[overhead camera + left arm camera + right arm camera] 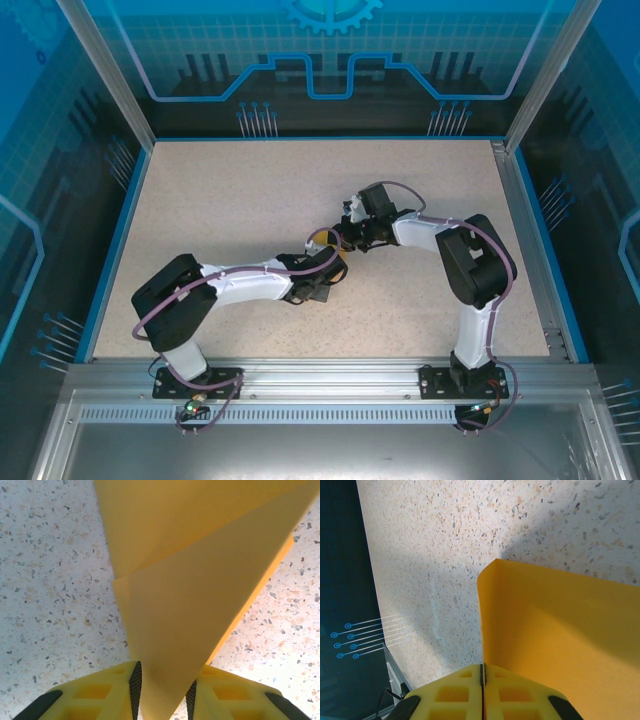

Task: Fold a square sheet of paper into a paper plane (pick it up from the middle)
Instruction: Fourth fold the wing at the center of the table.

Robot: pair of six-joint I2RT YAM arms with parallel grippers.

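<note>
The square sheet of paper [322,240], orange-yellow, hangs folded above the middle of the table between both arms. In the left wrist view the paper [200,580] shows overlapping creased layers that narrow to a point. That point runs down between the fingers of my left gripper [163,695], whose jaws stand partly apart around it. My right gripper [482,672] is shut on one edge of the paper [560,630], which spreads out to its right, lifted off the table. In the top view the left gripper [335,262] and right gripper [342,240] meet at the paper.
The speckled tabletop [250,200] spreads wide on all sides of the arms. A blue-edged frame with metal posts [520,190] borders it, and a dark panel [345,580] bounds the table's edge in the right wrist view.
</note>
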